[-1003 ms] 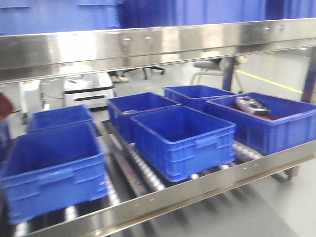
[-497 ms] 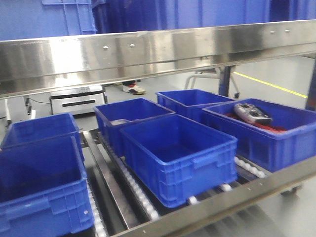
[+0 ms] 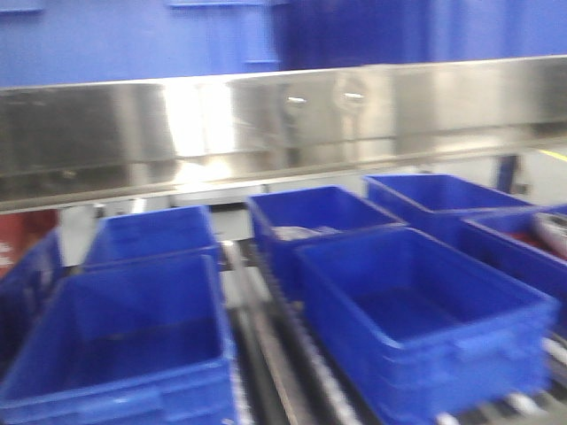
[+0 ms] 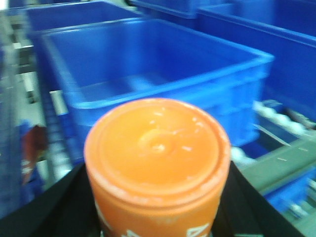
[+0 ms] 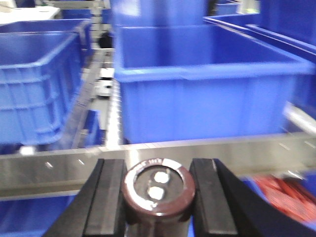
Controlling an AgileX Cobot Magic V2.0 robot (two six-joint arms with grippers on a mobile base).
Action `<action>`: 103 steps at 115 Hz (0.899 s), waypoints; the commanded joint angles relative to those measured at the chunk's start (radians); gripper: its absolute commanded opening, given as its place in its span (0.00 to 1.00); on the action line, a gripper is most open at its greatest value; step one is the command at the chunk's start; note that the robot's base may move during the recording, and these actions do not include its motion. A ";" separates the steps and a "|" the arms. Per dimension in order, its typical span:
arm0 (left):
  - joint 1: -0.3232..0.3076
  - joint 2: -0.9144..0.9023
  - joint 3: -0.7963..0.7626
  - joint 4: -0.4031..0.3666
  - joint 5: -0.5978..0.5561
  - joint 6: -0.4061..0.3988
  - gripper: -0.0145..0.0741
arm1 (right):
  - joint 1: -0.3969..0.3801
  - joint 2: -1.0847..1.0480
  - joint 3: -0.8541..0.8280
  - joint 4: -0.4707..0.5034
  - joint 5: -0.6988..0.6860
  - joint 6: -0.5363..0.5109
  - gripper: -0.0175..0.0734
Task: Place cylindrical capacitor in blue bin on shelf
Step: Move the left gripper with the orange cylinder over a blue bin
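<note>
The capacitor [image 5: 157, 190], a dark maroon cylinder with two pale terminals on its top face, stands upright in the right gripper [image 5: 157, 173], whose black fingers [image 5: 111, 197] are clamped against its sides. It sits low in front of the shelf [image 5: 207, 148], short of the steel front rail and not yet over any bin. Straight ahead past the rail is a blue bin [image 5: 207, 94] that looks empty from here, with another bin [image 5: 39, 74] to its left. I judge the capacitor to be stiff and fairly light. Its sleeve is smooth, so it could slip or twist if squeezed near an end. The barrel, where the fingers already sit, is the right place to grip it, which keeps the terminals free of contact. It should survive a short drop, but lowering it inside the bin walls would spare the terminals. The left gripper [image 4: 157, 182] is closed around an orange can [image 4: 157, 143], also facing a blue bin. The front view is blurred and shows neither arm.
</note>
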 commanded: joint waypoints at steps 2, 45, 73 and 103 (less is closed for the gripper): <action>-0.003 0.000 -0.003 -0.003 -0.026 0.000 0.04 | 0.000 -0.007 -0.005 -0.002 -0.031 -0.004 0.01; -0.003 0.000 -0.003 -0.003 -0.026 0.000 0.04 | 0.000 -0.007 -0.005 -0.002 -0.031 -0.004 0.01; -0.003 0.000 -0.003 -0.003 -0.026 0.000 0.04 | 0.000 -0.007 -0.005 -0.002 -0.031 -0.004 0.01; -0.003 0.000 -0.003 -0.003 -0.026 0.000 0.04 | 0.000 -0.007 -0.005 -0.002 -0.031 -0.004 0.01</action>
